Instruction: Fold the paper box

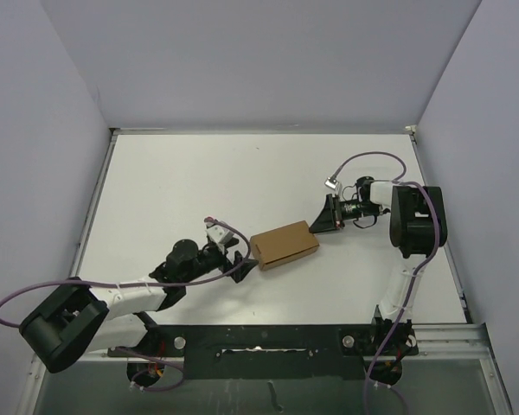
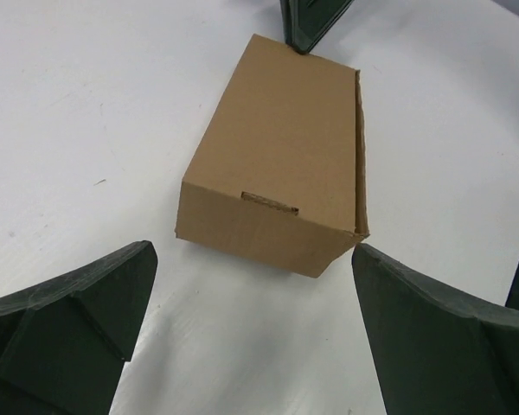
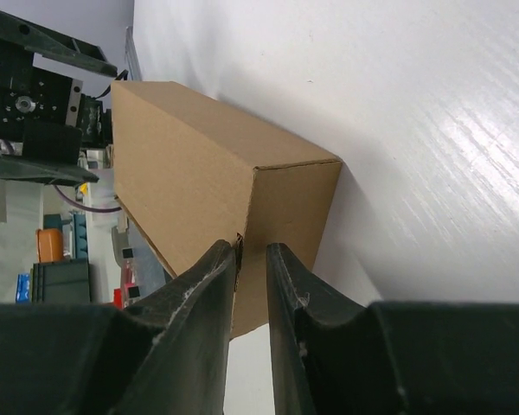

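A: Where's the paper box (image 1: 284, 245)?

B: Flat on the white table (image 1: 199, 181), folded up into a closed block. The lid is down and a tab sits in the slot (image 2: 270, 201) on the end face nearest the left arm. The lid seam runs along one long top edge.

A: Left gripper (image 1: 242, 262)?

B: At the box's slotted end, jaws spread wide, nothing in them. In its wrist view both fingers (image 2: 78, 311) sit short of that end face, one off each corner, not touching the cardboard. The gap is wider than the box end.

A: Right gripper (image 1: 322, 223)?

B: At the opposite end of the box, at one corner. Jaws are narrow, only a slim slit between the fingers (image 3: 209, 294). The box's top edge at that end lines up with that slit. Can't tell whether cardboard is actually pinched there or the tips just butt against it.

A: Any contact confirmed from the other side?

B: The left wrist view shows the right gripper's tip (image 2: 304, 26) right at the box's far end, at the top edge. It looks like touching.
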